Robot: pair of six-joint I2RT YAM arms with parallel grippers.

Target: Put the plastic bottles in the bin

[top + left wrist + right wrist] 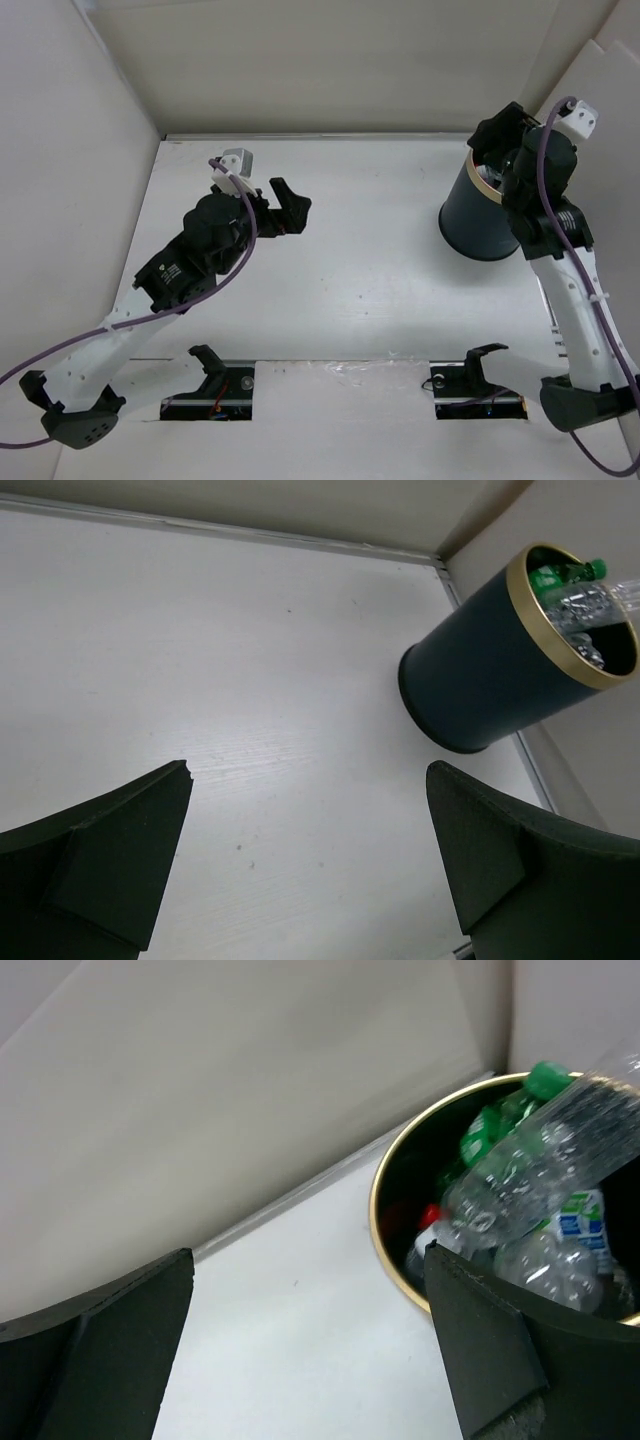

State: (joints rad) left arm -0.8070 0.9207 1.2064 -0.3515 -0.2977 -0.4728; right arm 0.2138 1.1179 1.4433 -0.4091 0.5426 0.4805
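The dark navy bin (pixel 478 218) with a gold rim stands at the right of the table. In the right wrist view its rim (pixel 384 1230) frames several plastic bottles: a green one (pixel 508 1112), a clear one (pixel 535 1175) lying tilted and blurred on top, a blue-labelled one (pixel 580 1222) and a red cap (pixel 430 1216). The left wrist view shows the bin (pixel 485 675) with the green bottle (pixel 565 576) inside. My right gripper (pixel 310 1350) is open and empty, just beside and above the bin's rim (pixel 487 178). My left gripper (pixel 290 208) is open and empty over the table's middle left; it also shows in the left wrist view (pixel 310 860).
White walls enclose the table on the left, back and right (pixel 350 70). The bin stands close to the right wall and back corner. Two black arm mounts (pixel 215 368) (pixel 470 368) sit at the near edge.
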